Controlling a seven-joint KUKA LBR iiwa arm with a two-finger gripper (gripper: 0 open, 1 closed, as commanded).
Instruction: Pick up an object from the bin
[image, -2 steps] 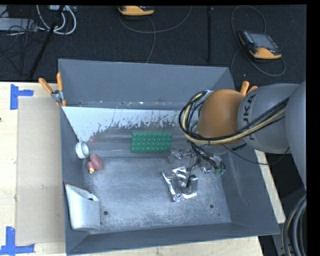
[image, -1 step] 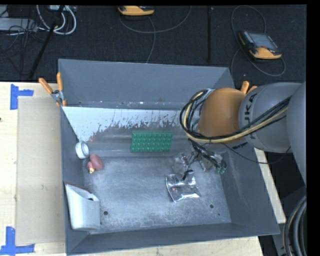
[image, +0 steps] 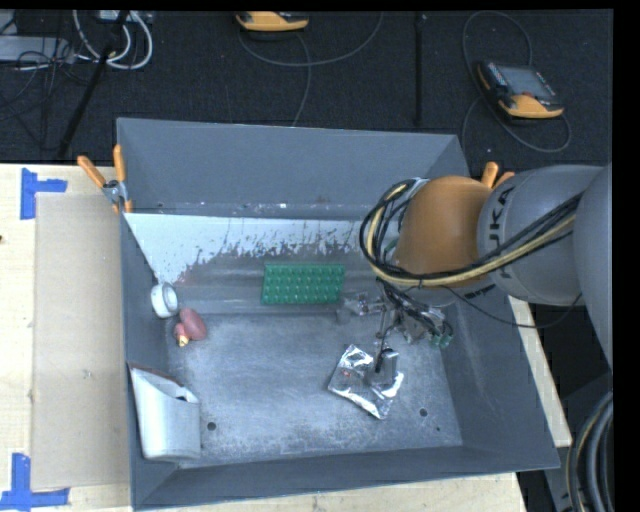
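Observation:
My gripper reaches down at the right middle of the bin floor, its fingertips resting on a crumpled silver foil packet. The packet lies flat on the floor, and the fingers cover part of its upper right side. A green studded block lies at the foot of the back wall, up and to the left of the gripper.
A pink, bulb-shaped thing and a small white round cap lie near the left wall. A white curled sheet or cup sits in the front left corner. The arm with its orange cover and cables hangs over the bin's right side.

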